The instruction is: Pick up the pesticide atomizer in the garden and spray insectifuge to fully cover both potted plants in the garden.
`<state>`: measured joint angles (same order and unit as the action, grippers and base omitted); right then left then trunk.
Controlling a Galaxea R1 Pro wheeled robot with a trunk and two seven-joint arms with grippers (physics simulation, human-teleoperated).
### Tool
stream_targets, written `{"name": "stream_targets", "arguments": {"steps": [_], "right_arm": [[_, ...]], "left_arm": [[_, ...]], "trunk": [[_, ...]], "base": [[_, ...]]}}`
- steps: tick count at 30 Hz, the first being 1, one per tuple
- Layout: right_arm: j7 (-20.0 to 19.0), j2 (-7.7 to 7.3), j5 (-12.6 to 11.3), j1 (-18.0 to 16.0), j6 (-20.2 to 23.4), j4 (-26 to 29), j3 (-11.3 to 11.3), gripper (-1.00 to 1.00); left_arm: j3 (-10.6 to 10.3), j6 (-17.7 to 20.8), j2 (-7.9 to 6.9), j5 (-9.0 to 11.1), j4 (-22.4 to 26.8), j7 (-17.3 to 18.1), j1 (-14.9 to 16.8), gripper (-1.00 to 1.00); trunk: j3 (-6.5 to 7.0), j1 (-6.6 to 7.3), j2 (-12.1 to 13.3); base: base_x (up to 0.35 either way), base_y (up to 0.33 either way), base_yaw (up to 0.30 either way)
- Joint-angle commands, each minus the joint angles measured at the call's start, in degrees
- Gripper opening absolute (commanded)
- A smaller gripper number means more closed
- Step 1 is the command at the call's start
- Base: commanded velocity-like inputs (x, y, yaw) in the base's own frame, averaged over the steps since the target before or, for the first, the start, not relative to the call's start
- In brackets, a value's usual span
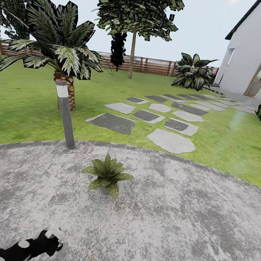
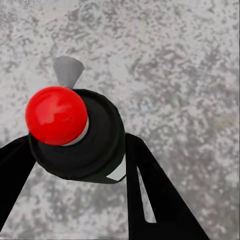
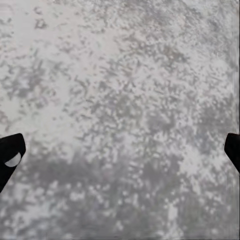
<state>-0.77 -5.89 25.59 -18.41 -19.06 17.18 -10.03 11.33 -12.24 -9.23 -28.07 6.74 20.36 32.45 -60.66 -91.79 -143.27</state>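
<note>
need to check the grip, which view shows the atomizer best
The left wrist view: the pesticide atomizer sits between the left gripper's fingers, seen from above, with its red top and grey nozzle. In the head view the left gripper is at the bottom edge; the bottle can't be made out. The right wrist view shows patio paving.

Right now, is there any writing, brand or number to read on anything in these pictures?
None.
The dark bottle with red round cap in the left claw shows no lettering.
The grey bollard lamp bears no sign or number.
</note>
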Motion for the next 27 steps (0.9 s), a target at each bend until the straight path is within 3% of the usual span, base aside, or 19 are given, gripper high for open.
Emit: {"name": "stream_targets", "arguments": {"steps": [1, 3, 5, 7, 13, 16, 18, 20, 27], "right_arm": [[1.14, 0.06, -1.74, -0.05, -3.9, -2.11, -1.28, 1.0], [1.95, -0.03, -4.48, -0.05, -7.42, -4.12, -1.88, 1.0], [2.32, -0.14, -5.58, -0.03, -8.7, -5.02, -2.09, 1.0], [2.5, -0.18, -6.0, 0.02, -9.16, -5.29, -2.16, 1.0], [2.61, 0.1, -6.72, 0.04, -9.31, -5.47, -2.27, 1.0], [2.61, 0.15, -10.8, 0.04, -9.25, -5.47, -2.27, 1.0], [2.61, 0.11, -15.48, 0.04, -9.24, -5.48, -2.27, 1.0], [2.56, 0.09, -18.08, 0.04, -9.24, -5.49, -2.27, 1.0], [2.53, 0.0, -19.66, 0.04, -9.24, -5.49, -2.27, 1.0]], "left_arm": [[0.68, -0.97, 0.0, 3.43, -0.22, -3.1, -1.12, -1.0], [0.76, -3.53, 0.0, 8.24, -0.41, -7.38, -3.24, -1.0], [0.79, -5.65, 0.04, 11.01, -0.49, -9.25, -5.3, -1.0], [0.79, -6.34, 0.11, 12.2, -0.62, -9.93, -6.27, -1.0], [0.84, -7.23, 0.17, 12.81, -2.81, -9.71, -6.96, -1.0], [0.88, -7.27, 0.16, 12.85, -2.97, -9.65, -7.18, -1.0], [0.93, -7.27, 0.14, 12.86, -2.98, -9.66, -7.35, -1.0], [0.96, -7.27, 0.17, 12.86, -3.01, -9.65, -7.39, -1.0], [0.93, -7.27, 0.22, 12.94, -3.05, -9.64, -7.57, -1.0]], "trunk": [[-0.04, 0.01, -0.02], [-0.04, 0.01, -0.02], [-0.04, 0.01, -0.02], [-0.04, 0.01, -0.02], [-0.04, 0.01, -0.02], [0.01, 0.01, -0.02], [0.08, 0.01, -0.02], [0.11, 0.01, -0.02], [0.12, 0.01, -0.02]], "base": [[0.0, 0.0, 0.0], [0.0, 0.0, 0.0], [0.0, 0.0, 0.0], [0.0, 0.0, 0.0], [0.0, 0.0, -0.001], [0.0, 0.0, -0.144], [0.0, 0.0, -0.249], [0.0, 0.0, -0.281], [0.0, 0.0, -0.297]]}}
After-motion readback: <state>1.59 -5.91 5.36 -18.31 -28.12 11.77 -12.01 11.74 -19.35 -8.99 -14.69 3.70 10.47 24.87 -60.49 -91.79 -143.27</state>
